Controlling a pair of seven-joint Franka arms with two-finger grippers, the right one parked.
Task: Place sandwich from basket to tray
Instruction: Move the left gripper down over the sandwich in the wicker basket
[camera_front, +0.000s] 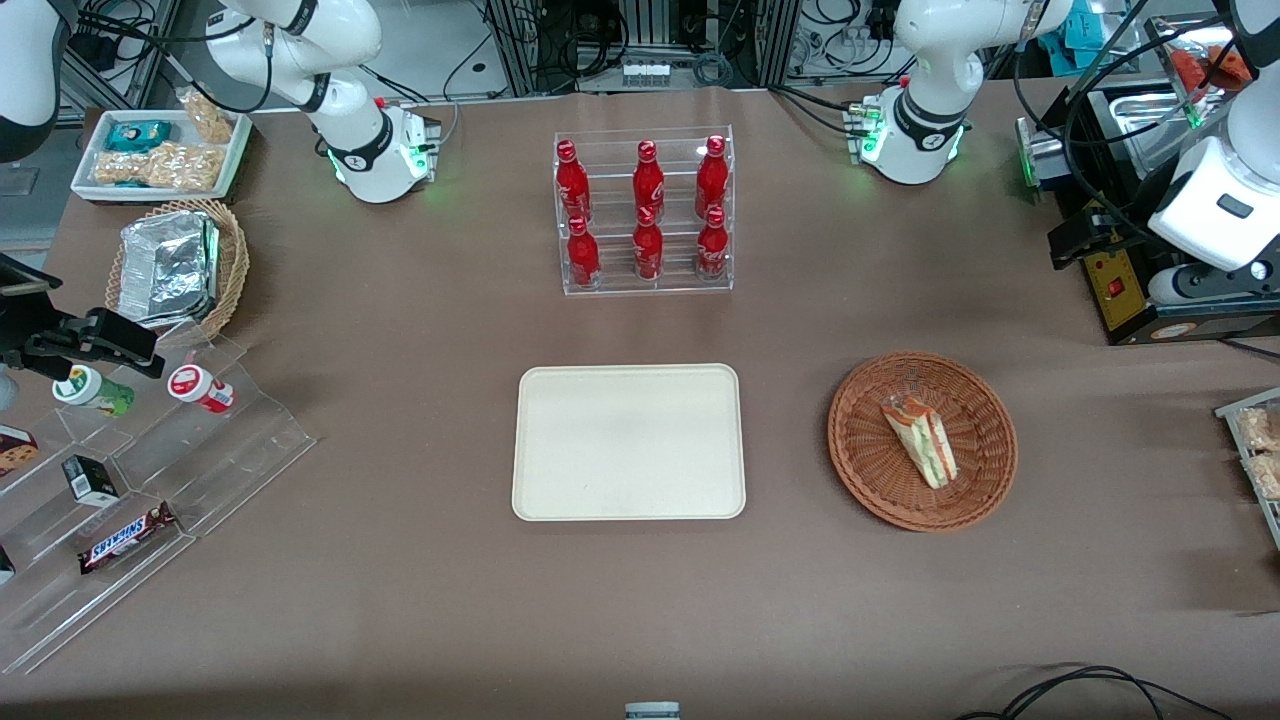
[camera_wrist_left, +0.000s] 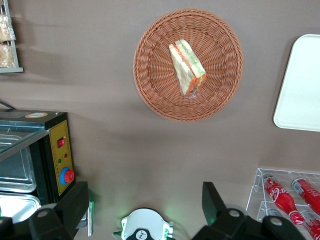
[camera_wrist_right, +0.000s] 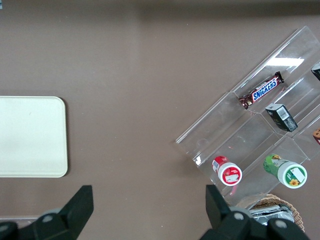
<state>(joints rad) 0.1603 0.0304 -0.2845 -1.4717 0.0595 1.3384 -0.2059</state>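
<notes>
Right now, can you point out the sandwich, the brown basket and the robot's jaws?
sandwich (camera_front: 922, 440): front view, middle of the wedge.
basket (camera_front: 868, 462): front view, bare woven floor.
gripper (camera_wrist_left: 145, 205): left wrist view, midway between its open jaws, high above the table.

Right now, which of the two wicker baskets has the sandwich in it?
The wide reddish-brown basket beside the cream tray holds the sandwich. The smaller tan basket holds only foil. The open claw hangs high above the table, touching nothing.

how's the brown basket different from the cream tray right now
The basket is round, woven, reddish-brown; the tray is rectangular, smooth, cream-white. The basket holds the sandwich; the tray holds nothing. Both lie flat on the table, side by side. The gripper is open, high above the table, clear of both.
</notes>
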